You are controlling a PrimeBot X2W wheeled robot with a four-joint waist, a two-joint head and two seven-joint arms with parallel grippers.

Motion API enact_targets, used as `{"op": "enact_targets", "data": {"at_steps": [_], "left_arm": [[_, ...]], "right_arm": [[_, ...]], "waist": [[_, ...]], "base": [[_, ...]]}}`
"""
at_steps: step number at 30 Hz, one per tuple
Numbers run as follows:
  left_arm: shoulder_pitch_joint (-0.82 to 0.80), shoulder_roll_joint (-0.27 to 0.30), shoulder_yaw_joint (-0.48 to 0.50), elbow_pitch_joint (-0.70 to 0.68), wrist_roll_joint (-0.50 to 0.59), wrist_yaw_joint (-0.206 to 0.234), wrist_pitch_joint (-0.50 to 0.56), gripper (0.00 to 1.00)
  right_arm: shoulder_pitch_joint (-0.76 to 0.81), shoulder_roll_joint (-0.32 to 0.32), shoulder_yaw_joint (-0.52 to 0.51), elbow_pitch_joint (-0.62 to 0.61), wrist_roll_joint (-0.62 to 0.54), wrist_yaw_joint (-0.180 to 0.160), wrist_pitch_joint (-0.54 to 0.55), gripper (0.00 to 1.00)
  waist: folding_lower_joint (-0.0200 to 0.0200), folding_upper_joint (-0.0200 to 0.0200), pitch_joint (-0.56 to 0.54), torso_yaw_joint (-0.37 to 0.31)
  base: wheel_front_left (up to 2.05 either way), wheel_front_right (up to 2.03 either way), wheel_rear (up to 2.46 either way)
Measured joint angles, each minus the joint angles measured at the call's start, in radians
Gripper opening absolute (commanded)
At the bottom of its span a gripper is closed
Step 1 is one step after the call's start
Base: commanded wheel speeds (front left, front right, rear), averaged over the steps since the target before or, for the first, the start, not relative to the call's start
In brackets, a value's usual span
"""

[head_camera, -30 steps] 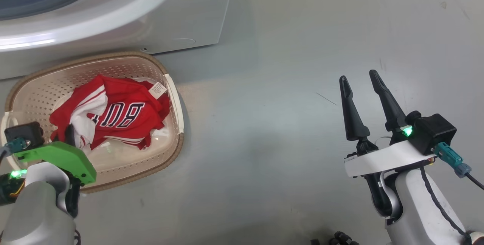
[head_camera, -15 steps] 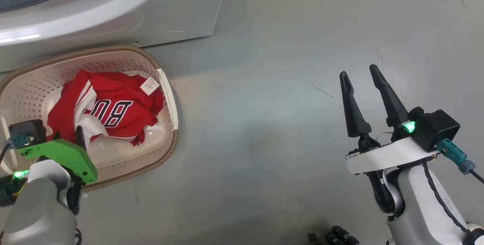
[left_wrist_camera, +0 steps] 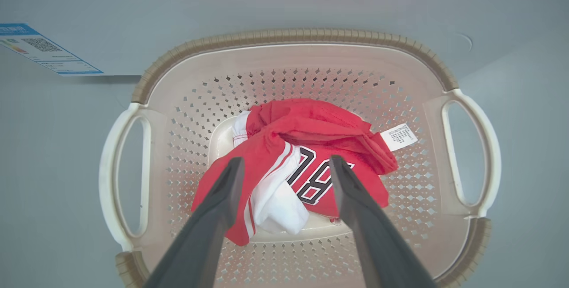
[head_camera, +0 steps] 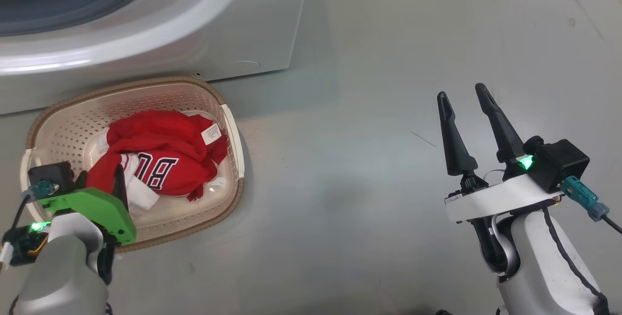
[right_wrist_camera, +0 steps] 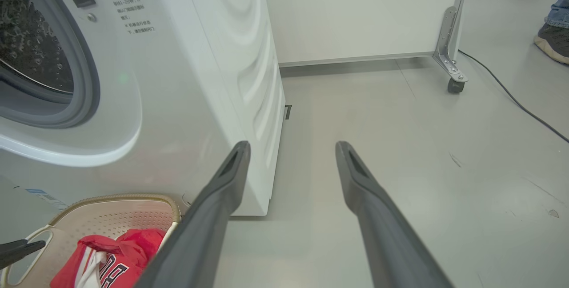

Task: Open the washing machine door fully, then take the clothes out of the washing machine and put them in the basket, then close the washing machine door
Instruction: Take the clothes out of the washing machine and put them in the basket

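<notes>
Clothes (left_wrist_camera: pixel 311 146): red jersey bundle w/ white stripes, block letters incl. a B, crumpled in basket (left_wrist_camera: pixel 289 37) on floor, just in front of washing machine (right_wrist_camera: pixel 200 79). Left pincer (left_wrist_camera: pixel 285 160) spread wide over them, gripping nothing. Right pincer (head_camera: pixel 460 91) wide, empty, well apart. White tag (left_wrist_camera: pixel 399 136) & blue label (left_wrist_camera: pixel 40 50) w/ QR code: text unreadable.

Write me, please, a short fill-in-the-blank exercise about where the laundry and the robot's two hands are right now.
1. The red clothes lie in the cream ____.
2. The left hand points down at them with its fingers ____.
3. The right hand, open over the grey floor, holds ____.
Missing words: basket; open; nothing.
</notes>
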Motion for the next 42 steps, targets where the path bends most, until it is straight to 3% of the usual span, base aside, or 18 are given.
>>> {"op": "enact_targets", "data": {"at_steps": [12, 28, 42], "left_arm": [[0.000, -0.059, -0.081, -0.051, 0.028, -0.021, -0.118, 1.00], [0.074, -0.086, -0.143, -0.260, 0.008, -0.022, -0.129, 1.00], [0.226, -0.086, -0.118, -0.482, -0.015, -0.026, -0.130, 1.00]], "right_arm": [[0.009, -0.011, -0.047, 0.032, 0.000, 0.000, 0.000, 1.00], [0.091, -0.017, -0.062, 0.054, 0.002, 0.000, 0.000, 1.00], [0.152, -0.015, -0.063, 0.058, 0.006, 0.000, 0.000, 1.00]], "waist": [[0.0001, 0.0000, -0.127, 0.063], [0.0000, 0.0000, -0.304, 0.177], [0.0000, 0.0000, -0.420, 0.233]], "base": [[0.00, 0.00, 0.00], [0.00, 0.00, 0.00], [0.00, 0.00, 0.00]]}}
